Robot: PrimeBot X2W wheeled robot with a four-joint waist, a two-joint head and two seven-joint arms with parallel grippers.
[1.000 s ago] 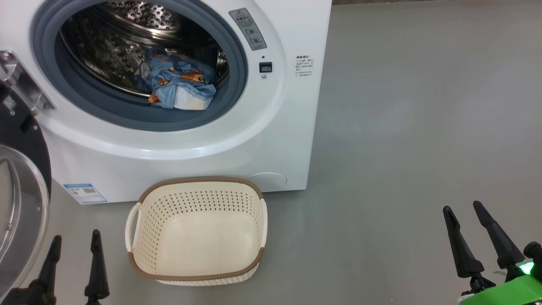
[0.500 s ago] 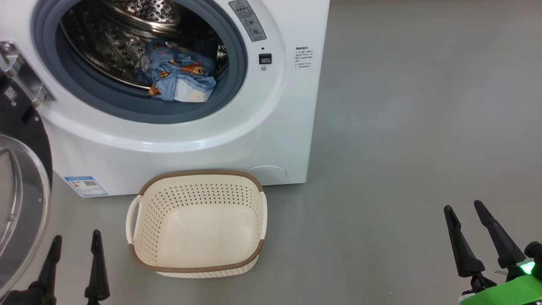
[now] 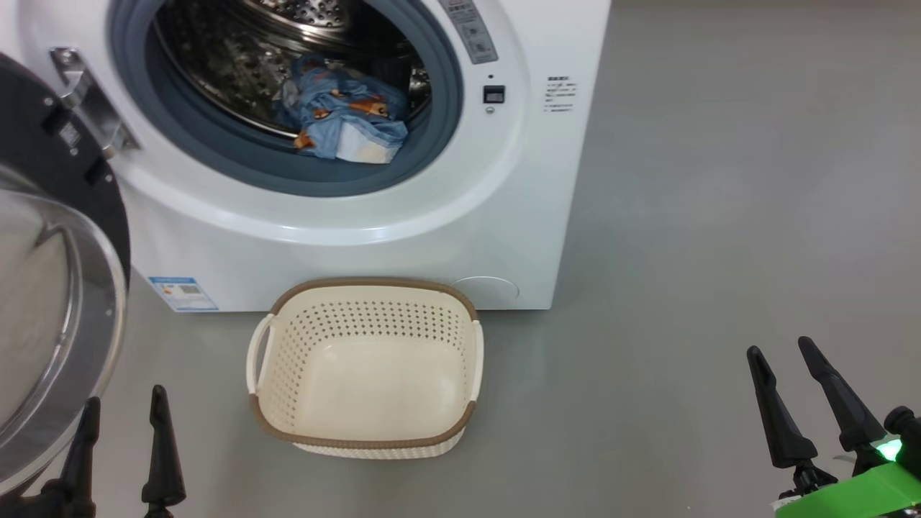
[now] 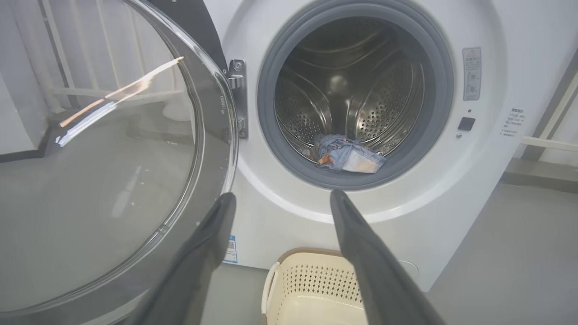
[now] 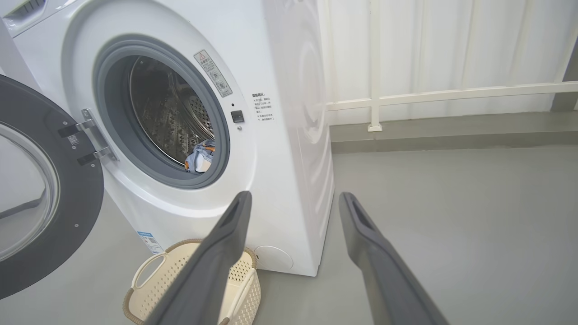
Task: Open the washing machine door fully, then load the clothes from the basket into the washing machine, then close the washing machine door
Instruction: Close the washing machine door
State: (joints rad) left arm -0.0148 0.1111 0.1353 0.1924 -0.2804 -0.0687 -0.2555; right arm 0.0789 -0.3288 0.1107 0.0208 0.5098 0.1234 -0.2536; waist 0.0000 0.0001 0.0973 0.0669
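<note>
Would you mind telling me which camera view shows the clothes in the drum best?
The head view: the clothes lie large and close, prints legible. The left wrist view shows them smaller, low in the drum. The right wrist view shows a sliver past the seal.

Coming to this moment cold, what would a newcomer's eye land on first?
The washing machine door looms wide open at the left of the head view. Inside the washing machine, the clothes lie bunched at the front of the drum, light blue with orange prints. On the floor before it, the basket stands empty.
</note>
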